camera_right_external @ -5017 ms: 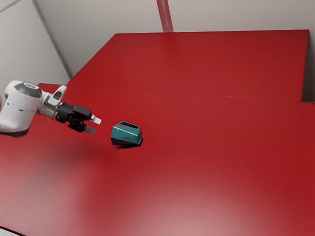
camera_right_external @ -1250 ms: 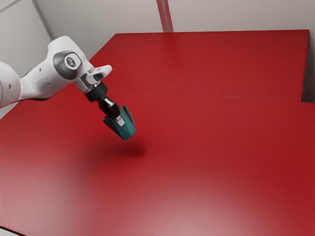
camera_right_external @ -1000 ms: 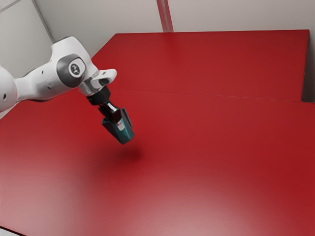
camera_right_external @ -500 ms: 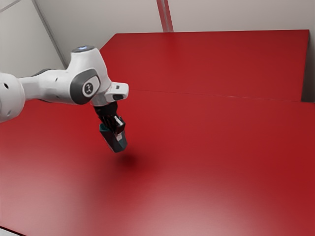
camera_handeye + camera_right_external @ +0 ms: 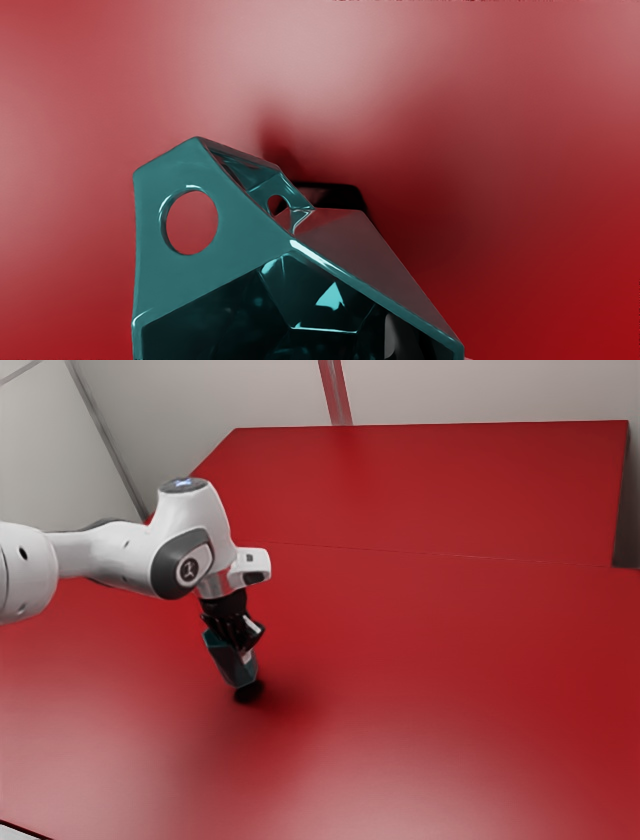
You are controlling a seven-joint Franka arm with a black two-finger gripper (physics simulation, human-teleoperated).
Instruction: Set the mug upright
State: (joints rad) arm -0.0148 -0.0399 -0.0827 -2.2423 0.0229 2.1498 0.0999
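Teal and faceted, the mug (image 5: 240,235) is close in front of us in the wrist view, its dark angular mouth open towards our camera. Beside that mouth we see a flat teal handle plate with a large round hole, the red of the table showing through it, and a smaller hole farther right. Inside the mouth we make out part of one grey finger (image 5: 392,340). Our gripper (image 5: 248,648) is closed on the mug, pinching its side wall, with one finger inside the mouth and the other outside.

In the exterior view we hold the mug tilted, its base lower and leaning towards the exterior view's right. A small, very dark shadow (image 5: 249,693) lies right by the base on the glossy red table (image 5: 420,710); whether the base touches the surface we cannot tell. Our hand points down over the mug, and our white and grey arm (image 5: 125,553) comes in from the exterior view's left.

Farther back, beyond a thin seam, we see another flat red surface (image 5: 420,490). Behind it stands a pale grey wall (image 5: 480,390), with a red upright strip (image 5: 335,395) running down to the far red edge.
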